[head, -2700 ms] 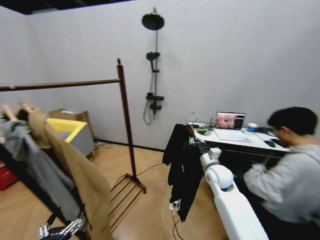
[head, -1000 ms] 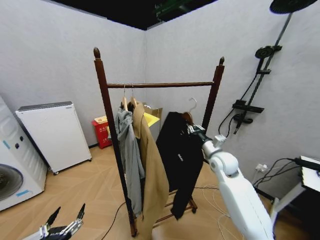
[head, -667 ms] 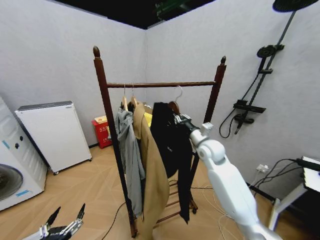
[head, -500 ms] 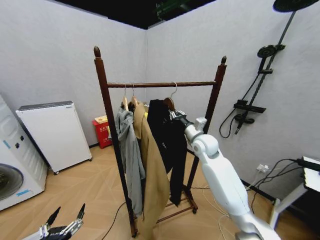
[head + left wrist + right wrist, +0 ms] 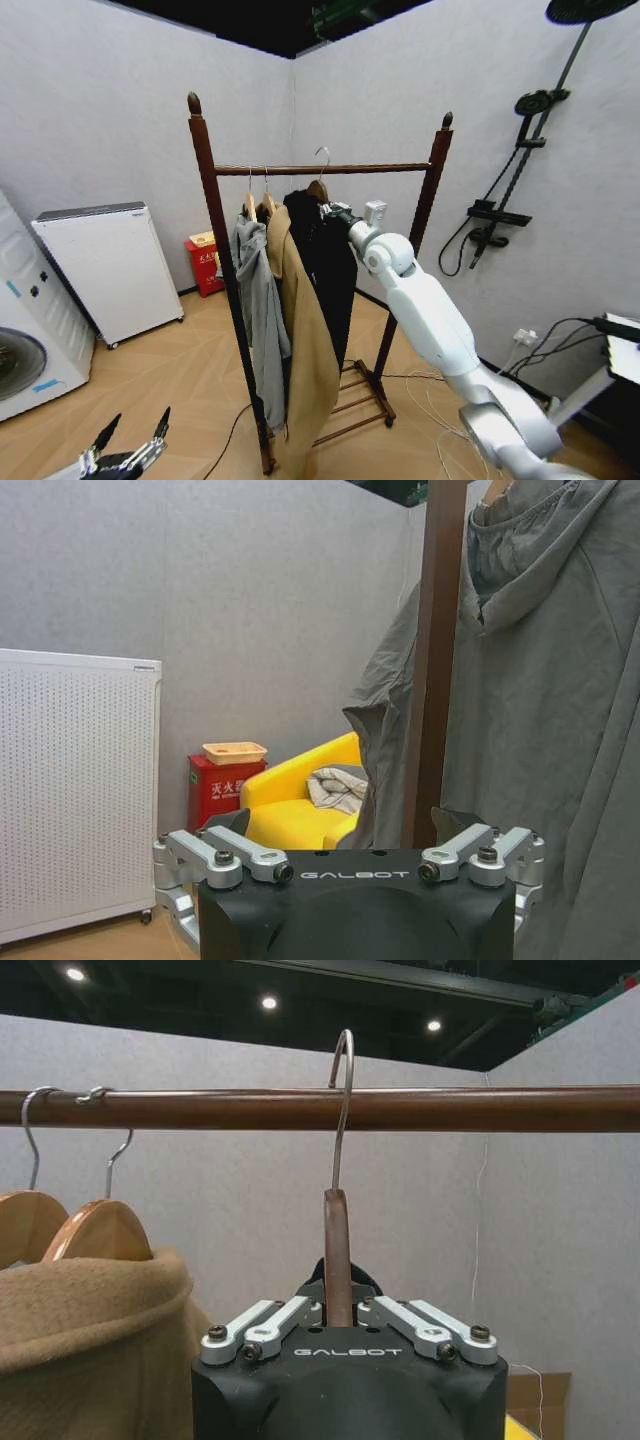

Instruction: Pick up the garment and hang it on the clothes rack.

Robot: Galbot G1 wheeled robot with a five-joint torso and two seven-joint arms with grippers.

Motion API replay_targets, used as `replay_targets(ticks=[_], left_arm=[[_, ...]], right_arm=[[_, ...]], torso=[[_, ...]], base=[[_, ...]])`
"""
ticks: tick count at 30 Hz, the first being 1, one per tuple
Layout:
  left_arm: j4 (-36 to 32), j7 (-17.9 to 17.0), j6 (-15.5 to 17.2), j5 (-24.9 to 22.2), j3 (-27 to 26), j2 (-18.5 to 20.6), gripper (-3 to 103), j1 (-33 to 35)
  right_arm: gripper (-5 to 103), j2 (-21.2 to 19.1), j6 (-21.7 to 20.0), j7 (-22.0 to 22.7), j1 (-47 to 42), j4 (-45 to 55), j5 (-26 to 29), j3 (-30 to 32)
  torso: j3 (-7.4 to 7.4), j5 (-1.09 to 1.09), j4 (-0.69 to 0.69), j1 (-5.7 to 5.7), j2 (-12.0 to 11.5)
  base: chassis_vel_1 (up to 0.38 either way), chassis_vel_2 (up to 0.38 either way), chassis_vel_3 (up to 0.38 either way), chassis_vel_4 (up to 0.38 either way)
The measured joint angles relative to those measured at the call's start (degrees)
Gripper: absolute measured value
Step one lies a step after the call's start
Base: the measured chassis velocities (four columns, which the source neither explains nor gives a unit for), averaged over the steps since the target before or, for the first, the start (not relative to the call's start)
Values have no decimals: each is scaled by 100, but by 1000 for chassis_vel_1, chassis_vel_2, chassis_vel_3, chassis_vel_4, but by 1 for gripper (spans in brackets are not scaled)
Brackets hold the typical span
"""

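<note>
In the head view I see the clothes rack (image 5: pixel 206 215) standing mid-frame, its rail running between the two knobbed posts. My right arm reaches up from the lower right toward the centre, and the right pincer (image 5: pixel 331 211) sits just under the rail, clenched on the hanger (image 5: pixel 318 187) that carries the garment (image 5: pixel 322 262). The black garment hangs straight down from there, just right of the tan coat (image 5: pixel 303 350) and the grey hooded sweatshirt (image 5: pixel 257 310), which hang nearer the left post. The hanger's wire hook rises to rail height; from here I cannot tell whether it is over the rail. The left pincer (image 5: pixel 128 455) is low in the bottom left corner, fingers spread apart and grasping nothing, above the wooden floor. A white appliance (image 5: pixel 105 270) stands against the wall at left. In the left wrist view the left pincer (image 5: pixel 352 858) shows released at the bottom of the frame, with the rack's post (image 5: pixel 436 660) and the grey sweatshirt (image 5: pixel 540 700) right of centre and a yellow chair (image 5: pixel 300 805) beyond. In the right wrist view the right pincer (image 5: pixel 340 1325) grips the wooden hanger's neck (image 5: pixel 338 1260) at centre; its hook (image 5: pixel 342 1110) crosses in front of the rail (image 5: pixel 400 1108) and curls above it, while two other hangers (image 5: pixel 95 1225) hang at left over the tan coat (image 5: pixel 90 1320).
</note>
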Motion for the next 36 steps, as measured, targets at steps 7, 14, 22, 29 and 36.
replay_targets(ticks=[7, 14, 22, 29, 36], left_arm=[[0, 0, 0, 0, 0, 0, 100, 0], [0, 0, 0, 0, 0, 0, 100, 0], [0, 0, 0, 1, 0, 0, 100, 0], [0, 1, 0, 0, 0, 0, 100, 0], [0, 3, 0, 0, 0, 0, 100, 0]], right_arm=[[9, 169, -68, 21, 450, -509, 100, -357], [8, 260, -222, 22, 577, -649, 7, -420], [34, 21, -214, 84, 94, -84, -63, -194], [61, -617, -231, 395, -768, 1224, 153, 434], [83, -1118, -287, 536, -2640, 2340, 483, 1562]], torso=[[0, -1, 1, 0, 0], [0, -2, 3, 0, 0], [-1, 0, 2, 0, 0], [-2, 0, 1, -1, 1], [-1, 3, 0, -1, 1]], base=[[0, 0, 0, 0], [0, 0, 0, 0], [0, 0, 0, 0], [0, 0, 0, 0], [0, 0, 0, 0]])
